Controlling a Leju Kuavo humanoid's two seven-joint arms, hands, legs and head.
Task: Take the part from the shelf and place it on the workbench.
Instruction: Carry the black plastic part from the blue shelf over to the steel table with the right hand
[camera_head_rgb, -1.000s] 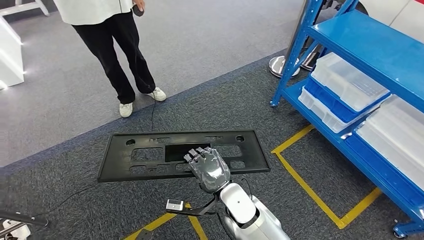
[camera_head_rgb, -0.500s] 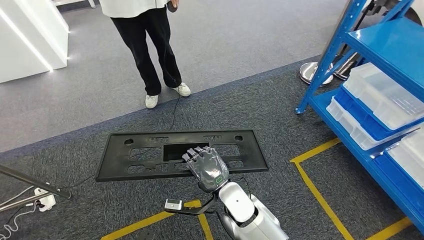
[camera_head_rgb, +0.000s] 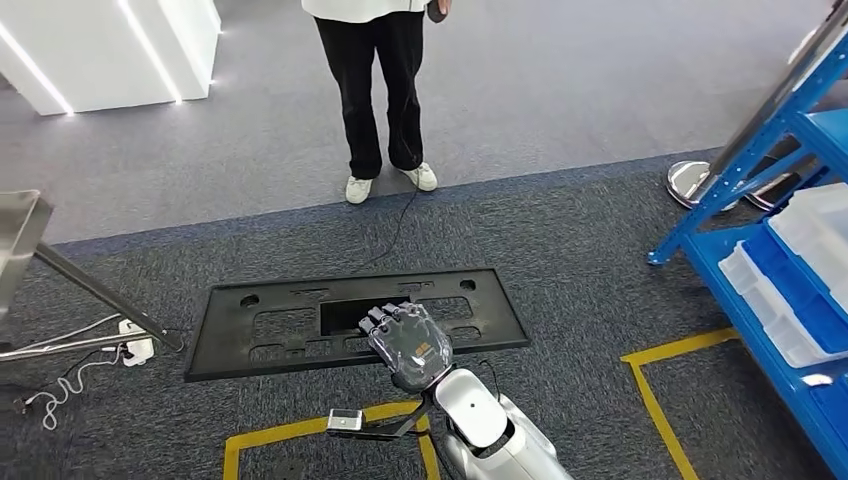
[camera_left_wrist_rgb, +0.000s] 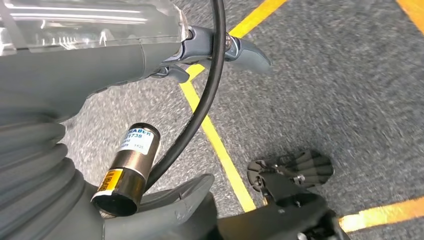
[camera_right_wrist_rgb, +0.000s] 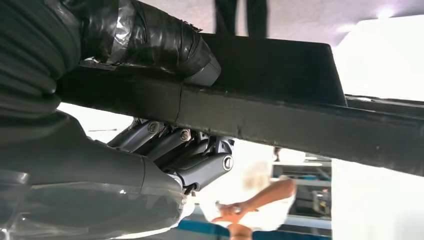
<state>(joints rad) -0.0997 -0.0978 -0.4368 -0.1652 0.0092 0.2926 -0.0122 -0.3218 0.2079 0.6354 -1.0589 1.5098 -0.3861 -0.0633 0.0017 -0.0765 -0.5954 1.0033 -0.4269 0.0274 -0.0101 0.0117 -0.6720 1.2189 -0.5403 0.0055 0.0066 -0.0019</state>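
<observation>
Carrying the part: right hand grips the long black panel at its near edge, flat above the grey carpet.
Right wrist view: fingers curled over the panel rim, taped thumb underneath. Left hand hangs above the carpet, fingers apart, holding nothing. Blue shelf at right carries clear lidded bins; contents cannot be made out. A person stands beyond the panel.

A workshop or factory demo floor: blue steel shelving with clear plastic bins at three o'clock, yellow floor tape marking zones on grey carpet.
</observation>
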